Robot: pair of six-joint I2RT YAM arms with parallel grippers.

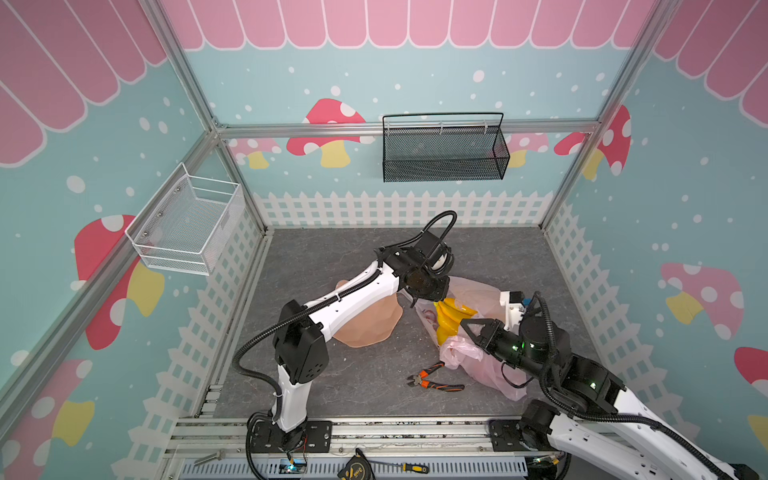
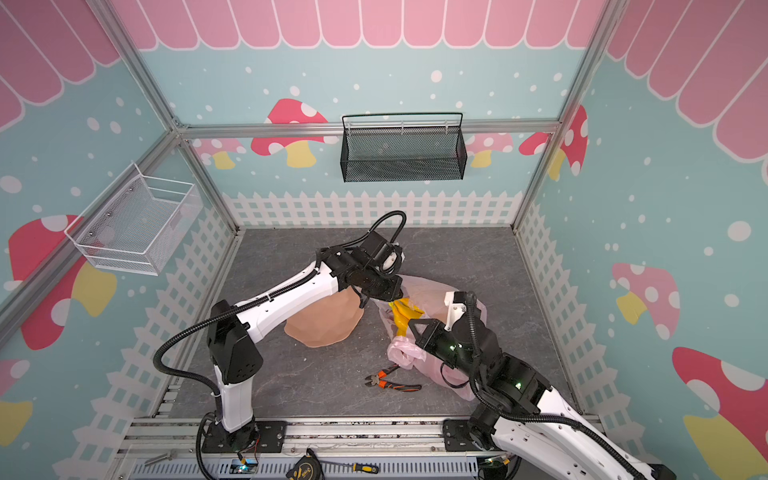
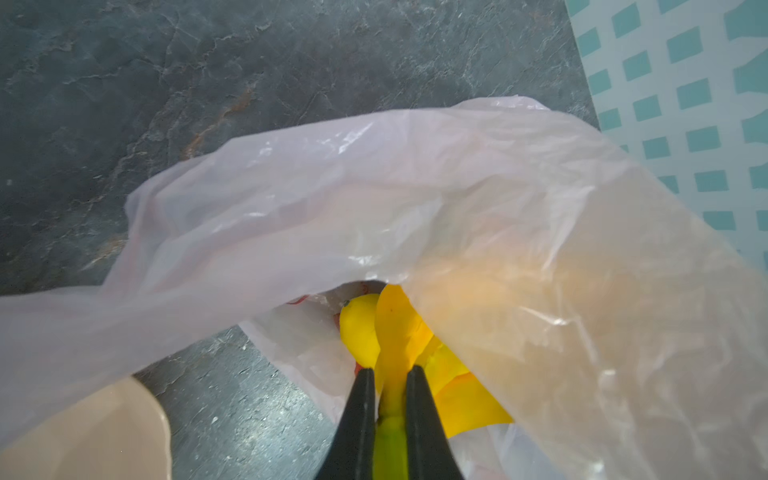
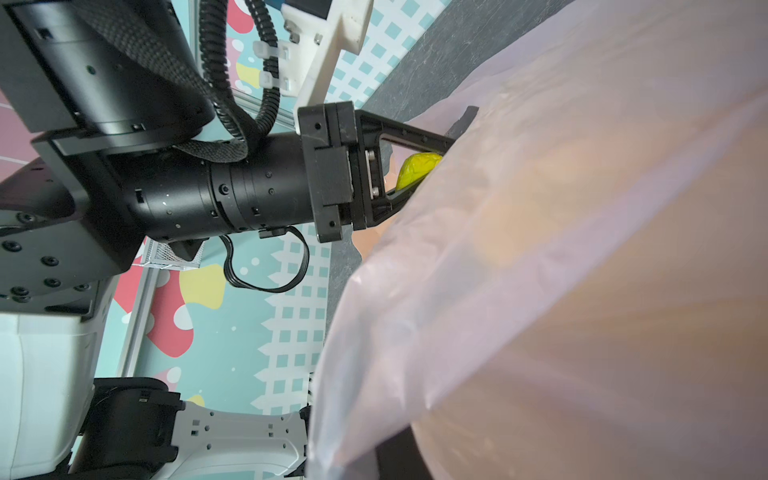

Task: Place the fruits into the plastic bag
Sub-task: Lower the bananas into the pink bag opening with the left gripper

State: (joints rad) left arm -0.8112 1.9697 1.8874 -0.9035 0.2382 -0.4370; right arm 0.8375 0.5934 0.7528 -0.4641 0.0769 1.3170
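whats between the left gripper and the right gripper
The banana bunch: the left gripper clamps its stem, and the right gripper sits just beyond it at the mouth of the plastic bag. Both top views show it.

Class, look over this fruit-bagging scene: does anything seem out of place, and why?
Orange-handled pliers lie on the grey floor beside the plastic bag. They are a tool, unrelated to bagging fruit. A tape measure and a screwdriver also sit on the front rail.

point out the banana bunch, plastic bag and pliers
banana bunch [image 1: 449, 321], in a top view, yellow middle
plastic bag [image 1: 476, 291], in a top view, far pink wall
pliers [image 1: 420, 377], in a top view, joint
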